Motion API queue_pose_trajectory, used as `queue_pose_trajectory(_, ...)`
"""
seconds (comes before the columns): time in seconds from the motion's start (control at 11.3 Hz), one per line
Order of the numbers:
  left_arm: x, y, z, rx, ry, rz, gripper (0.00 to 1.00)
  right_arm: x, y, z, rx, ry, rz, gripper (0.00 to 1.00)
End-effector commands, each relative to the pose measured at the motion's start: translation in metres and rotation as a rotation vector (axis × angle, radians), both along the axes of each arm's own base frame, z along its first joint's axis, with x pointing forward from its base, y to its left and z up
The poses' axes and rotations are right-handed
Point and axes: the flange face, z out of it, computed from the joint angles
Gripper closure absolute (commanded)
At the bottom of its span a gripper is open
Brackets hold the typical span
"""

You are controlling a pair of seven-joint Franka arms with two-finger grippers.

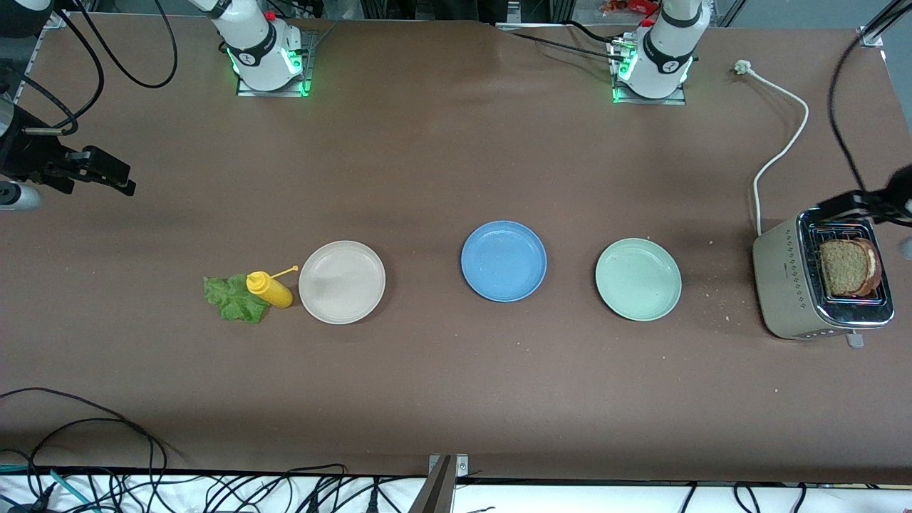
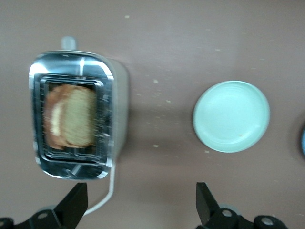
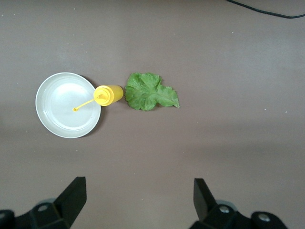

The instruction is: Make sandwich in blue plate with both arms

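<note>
Blue plate, bare, at mid-table between a cream-white plate and a pale green plate. Two bread slices stand in the toaster at the left arm's end; lettuce leaf touches the yellow squeeze bottle beside the cream-white plate. Left gripper hangs released over the toaster; right gripper released over bare table at the right arm's end.

A high camera faces my two bases across the desk and takes in its whole length. My left wrist camera looks straight down from well above on the toaster and pale green plate. My right wrist camera looks down likewise on the cream-white plate, yellow bottle and lettuce. The front view shares all of these.
</note>
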Motion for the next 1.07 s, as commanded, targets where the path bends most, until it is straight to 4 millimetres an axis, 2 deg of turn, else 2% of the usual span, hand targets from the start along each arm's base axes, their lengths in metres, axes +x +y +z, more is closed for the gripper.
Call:
queue_pose_trajectory(0.0,0.012,0.087,-0.033,-0.022,-0.056,-0.094,0.0,-0.005,0.0,0.005,0.004,-0.002,0.009,0.0)
queue_pose_trajectory(0.09,0.013,0.114,-0.052,-0.032,-0.06,-0.079,0.0,-0.005,0.001,0.004,0.004,-0.001,0.011,0.0)
queue_pose_trajectory(0.27,0.014,0.137,-0.084,-0.06,-0.039,-0.09,0.0,-0.004,0.004,0.002,0.004,0.0,0.012,0.0)
queue_pose_trajectory(0.44,0.015,0.138,-0.106,-0.095,-0.011,-0.092,0.04,-0.002,0.011,0.0,0.004,-0.002,0.015,0.0)
queue_pose_trajectory(0.62,0.015,0.137,-0.121,-0.107,0.016,-0.091,0.2,-0.002,0.012,0.0,0.006,-0.003,0.015,0.0)
queue_pose_trajectory(0.71,0.018,0.137,-0.134,-0.113,0.033,-0.088,0.2,-0.002,0.012,0.0,0.006,-0.002,0.015,0.0)
queue_pose_trajectory(0.8,0.018,0.138,-0.139,-0.11,0.04,-0.083,0.19,-0.002,0.012,0.0,0.006,-0.003,0.015,0.0)
queue_pose_trajectory(0.98,0.018,0.137,-0.14,-0.113,0.045,-0.075,0.19,-0.002,0.011,0.0,0.005,0.0,0.014,0.0)
